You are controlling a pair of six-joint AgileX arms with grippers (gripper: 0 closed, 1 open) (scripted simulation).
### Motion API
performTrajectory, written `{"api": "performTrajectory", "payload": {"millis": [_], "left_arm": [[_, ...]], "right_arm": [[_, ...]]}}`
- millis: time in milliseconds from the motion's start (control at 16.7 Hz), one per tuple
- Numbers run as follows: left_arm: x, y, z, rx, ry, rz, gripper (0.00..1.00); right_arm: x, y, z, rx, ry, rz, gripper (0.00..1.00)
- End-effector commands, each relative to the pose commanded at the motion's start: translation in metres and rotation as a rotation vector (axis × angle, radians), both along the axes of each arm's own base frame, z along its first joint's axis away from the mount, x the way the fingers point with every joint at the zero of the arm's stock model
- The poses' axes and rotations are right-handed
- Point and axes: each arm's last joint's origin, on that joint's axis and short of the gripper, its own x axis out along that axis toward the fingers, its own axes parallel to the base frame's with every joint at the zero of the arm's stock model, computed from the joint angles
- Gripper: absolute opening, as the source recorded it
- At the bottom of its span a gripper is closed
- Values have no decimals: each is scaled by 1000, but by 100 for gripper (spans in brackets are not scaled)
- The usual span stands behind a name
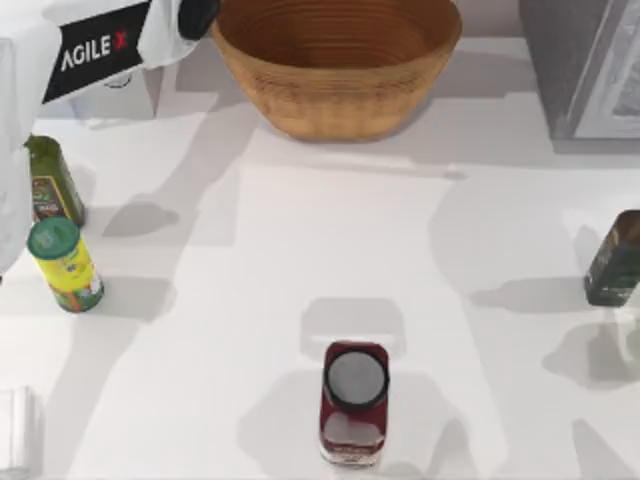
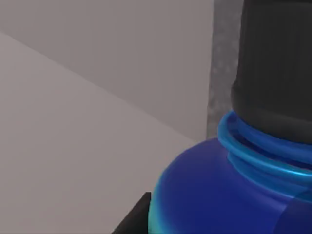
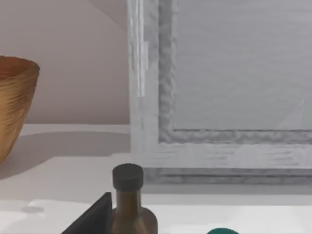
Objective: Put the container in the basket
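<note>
The left arm (image 1: pixel 95 45) is holding the container (image 2: pixel 229 190) close by the basket (image 1: pixel 335 100) at the tabletop's far edge; it should clear the rim before letting go.

The scene is brightly and evenly lit. The white desk (image 1: pixel 330 250) carries soft grey shadows: broad overlapping arm shadows at left and right, and a pale patch just beyond the dark red glass jar (image 1: pixel 354 402). The tan woven wicker basket (image 1: pixel 336 62) shades the desk beneath its wall. The cyan-and-blue water bottle (image 2: pixel 229 195), very close in the left wrist view, looks soft-edged, with a bright sheen along its neck rings.
</note>
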Motion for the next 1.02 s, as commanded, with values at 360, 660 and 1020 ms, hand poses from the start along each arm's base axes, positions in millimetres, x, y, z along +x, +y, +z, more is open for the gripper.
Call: {"api": "performTrajectory", "payload": {"millis": [360, 660, 1020], "left_arm": [[0, 0, 0, 0, 0, 0, 60], [0, 0, 0, 0, 0, 0, 98], [0, 0, 0, 0, 0, 0, 100]], "right_arm": [[0, 0, 0, 0, 0, 0, 100], [0, 0, 0, 0, 0, 0, 100], [0, 0, 0, 0, 0, 0, 100]]}}
